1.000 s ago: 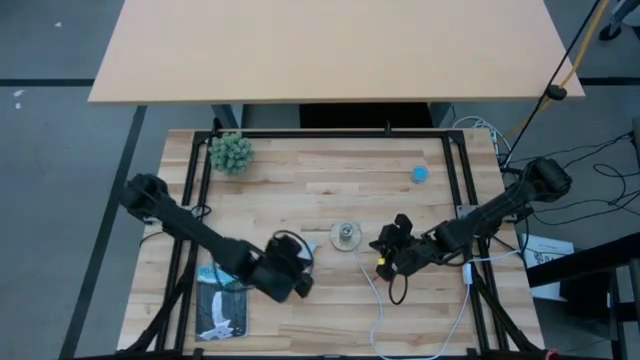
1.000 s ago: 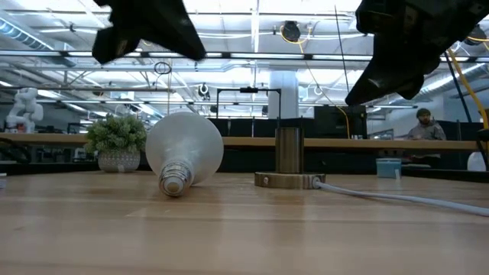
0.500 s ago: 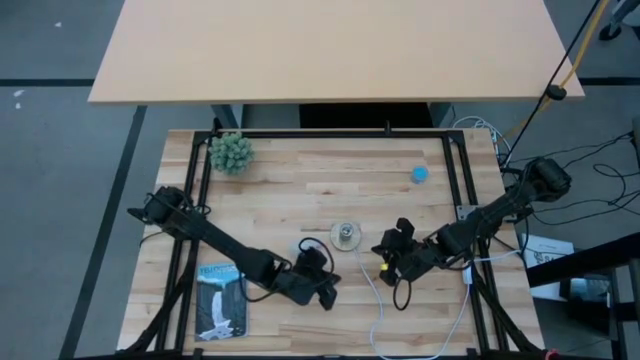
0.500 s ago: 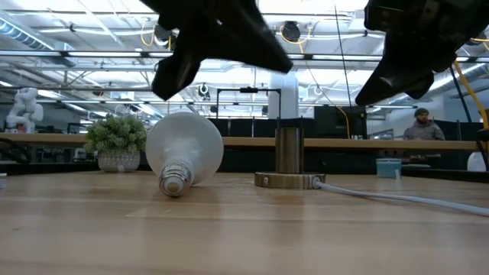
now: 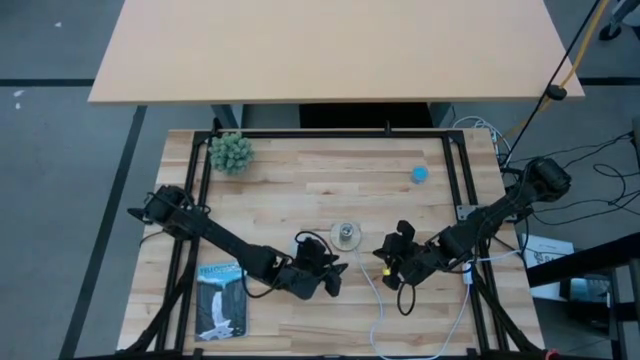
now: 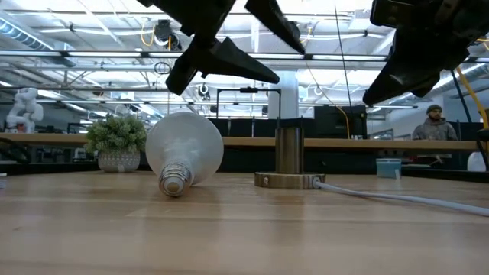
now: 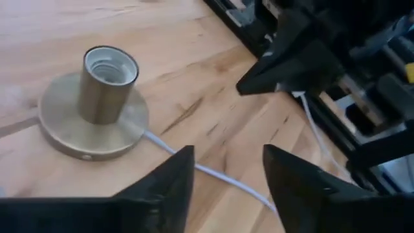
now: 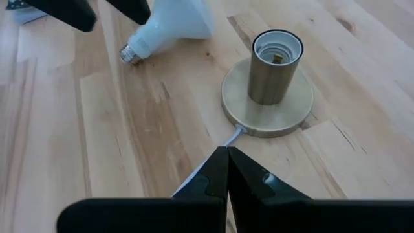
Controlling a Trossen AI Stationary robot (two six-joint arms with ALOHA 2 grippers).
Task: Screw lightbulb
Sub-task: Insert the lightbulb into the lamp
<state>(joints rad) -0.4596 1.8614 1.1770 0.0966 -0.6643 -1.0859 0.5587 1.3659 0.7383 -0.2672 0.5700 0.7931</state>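
The desk [image 5: 300, 180] is made of light wooden planks with a dark metal frame along its edges. The lightbulb [image 6: 183, 153] lies on its side near the middle of the desk, just beside the socket [image 6: 289, 162], with the screw end toward the front edge; nothing holds it. The socket is a brass disc with an upright tube, and a white cord [image 6: 397, 197] runs from it toward the front right corner. A small green plant [image 5: 231, 152] stands near the back left corner, a blue cap [image 5: 420, 174] near the back right corner, and a printed card [image 5: 222, 302] lies near the front left corner.

The left pincer [image 6: 256, 46] hangs above the bulb with its fingers spread and empty. The right pincer [image 8: 226, 169] is in the air to the right of the socket, its fingers pressed together on nothing.

Behind the desk is a large hall with ceiling lights, long counters and a person [image 6: 432, 122] far on the right.
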